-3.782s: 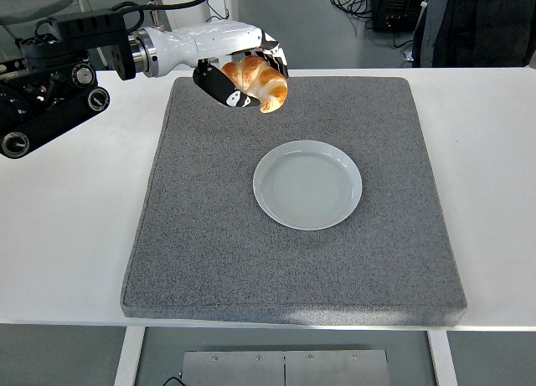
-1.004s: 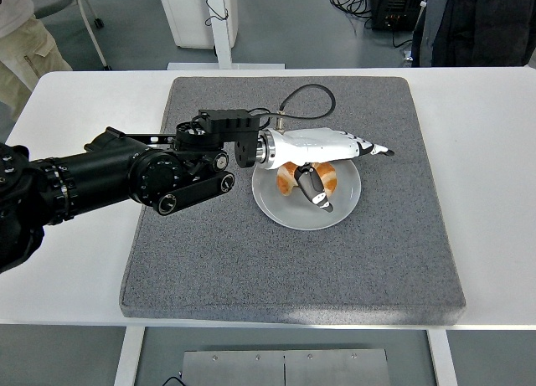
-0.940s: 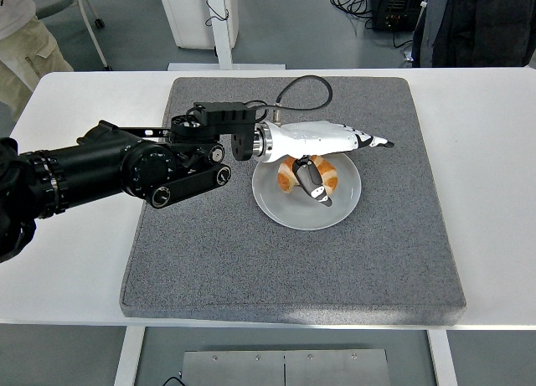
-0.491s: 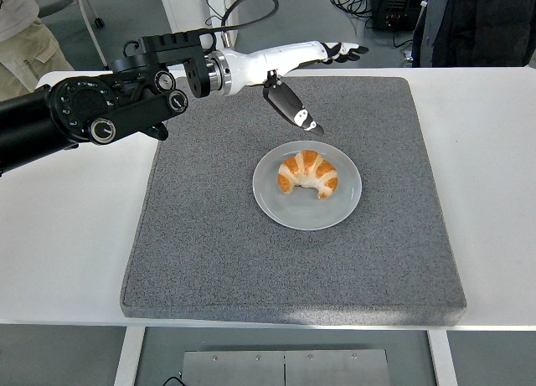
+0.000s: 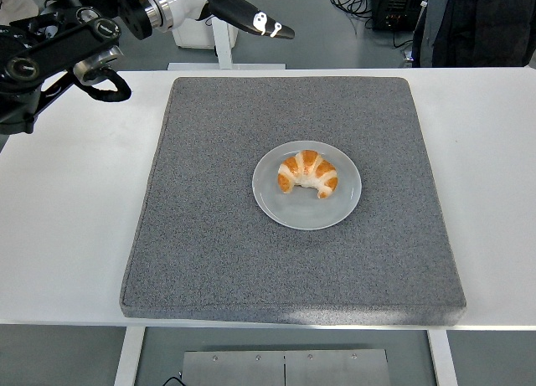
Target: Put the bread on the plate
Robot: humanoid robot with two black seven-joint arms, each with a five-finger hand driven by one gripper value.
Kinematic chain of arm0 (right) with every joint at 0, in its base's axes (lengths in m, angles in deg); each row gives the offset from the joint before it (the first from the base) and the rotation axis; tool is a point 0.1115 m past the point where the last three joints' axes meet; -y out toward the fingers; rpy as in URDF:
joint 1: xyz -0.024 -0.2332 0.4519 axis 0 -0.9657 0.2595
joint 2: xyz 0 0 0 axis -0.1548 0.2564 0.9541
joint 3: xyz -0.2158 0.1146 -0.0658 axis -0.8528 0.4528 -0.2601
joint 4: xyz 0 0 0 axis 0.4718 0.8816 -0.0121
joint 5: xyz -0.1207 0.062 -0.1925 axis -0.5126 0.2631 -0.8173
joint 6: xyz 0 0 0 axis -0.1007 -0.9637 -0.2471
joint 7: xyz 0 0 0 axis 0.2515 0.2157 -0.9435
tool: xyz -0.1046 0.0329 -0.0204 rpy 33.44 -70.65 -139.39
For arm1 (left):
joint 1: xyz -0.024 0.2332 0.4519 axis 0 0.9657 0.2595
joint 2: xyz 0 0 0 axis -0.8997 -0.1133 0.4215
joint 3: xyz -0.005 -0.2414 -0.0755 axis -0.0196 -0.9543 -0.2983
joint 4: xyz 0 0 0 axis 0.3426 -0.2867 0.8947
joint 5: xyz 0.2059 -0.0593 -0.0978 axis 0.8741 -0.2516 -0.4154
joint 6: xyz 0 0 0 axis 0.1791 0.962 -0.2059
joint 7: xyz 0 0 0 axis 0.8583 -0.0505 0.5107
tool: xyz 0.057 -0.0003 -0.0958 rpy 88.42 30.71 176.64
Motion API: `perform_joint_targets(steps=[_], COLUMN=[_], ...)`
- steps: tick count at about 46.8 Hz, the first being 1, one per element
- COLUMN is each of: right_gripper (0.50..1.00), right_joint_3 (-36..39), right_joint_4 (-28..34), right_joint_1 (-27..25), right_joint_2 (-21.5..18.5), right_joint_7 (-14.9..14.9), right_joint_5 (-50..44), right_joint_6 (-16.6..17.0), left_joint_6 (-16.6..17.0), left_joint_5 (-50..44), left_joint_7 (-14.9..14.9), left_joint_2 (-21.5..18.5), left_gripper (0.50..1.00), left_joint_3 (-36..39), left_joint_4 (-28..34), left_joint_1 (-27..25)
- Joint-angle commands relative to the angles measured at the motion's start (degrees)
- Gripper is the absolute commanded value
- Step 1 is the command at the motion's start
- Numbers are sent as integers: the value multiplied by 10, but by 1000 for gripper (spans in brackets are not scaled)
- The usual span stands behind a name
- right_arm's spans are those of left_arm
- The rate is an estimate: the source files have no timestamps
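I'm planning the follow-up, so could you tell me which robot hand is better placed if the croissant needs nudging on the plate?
The left robot hand. It is the only one in view, open above the mat's far edge; the croissant lies on the plate.

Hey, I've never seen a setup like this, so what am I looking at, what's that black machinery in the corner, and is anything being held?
This is one picture from a camera mounted high on a humanoid robot, looking down over its white table. The black machinery at the top left is the robot's left arm; it ends in a white and black left hand with five fingers, raised above the table's far edge. Only part of the hand shows, and it holds nothing. The right arm is out of view. On the table lies a grey mat, and on it a pale round plate. A croissant rests on the plate, free of the hand. So the bread is on the plate.
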Motion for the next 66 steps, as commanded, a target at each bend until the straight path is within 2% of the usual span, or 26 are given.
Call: perform_joint_targets(steps=[1, 9, 18, 24, 28, 35, 41, 54, 66], right_gripper=[1000, 1000, 1000, 1000, 1000, 1000, 1000, 1000, 1000], right_joint_3=[0, 0, 0, 0, 0, 0, 0, -1, 1], right_joint_4=[0, -1, -1, 0, -1, 0, -1, -1, -3], right_joint_1=[0, 0, 0, 0, 0, 0, 0, 1, 1], right_joint_2=[0, 0, 0, 0, 0, 0, 0, 0, 0], right_joint_7=[0, 0, 0, 0, 0, 0, 0, 0, 0], right_joint_5=[0, 0, 0, 0, 0, 0, 0, 0, 0], right_joint_6=[0, 0, 0, 0, 0, 0, 0, 0, 0], left_joint_6=[1, 3, -9, -68, -93, -113, -126, -128, -127], left_joint_5=[-56, -143, -152, -153, -153, -161, -178, -203, -209], left_joint_7=[-22, -71, -71, -74, -76, -86, -80, -78, -77], left_joint_2=[-1, 4, 23, 40, 64, 100, 132, 180, 201], left_gripper=[990, 990, 990, 990, 990, 992, 993, 996, 996], left_joint_3=[-5, -66, -171, -226, -249, -266, -269, -277, -282], left_joint_4=[-3, -44, -113, -169, -218, -283, -324, -358, -370], left_joint_1=[7, 51, 106, 129, 130, 131, 141, 173, 190])
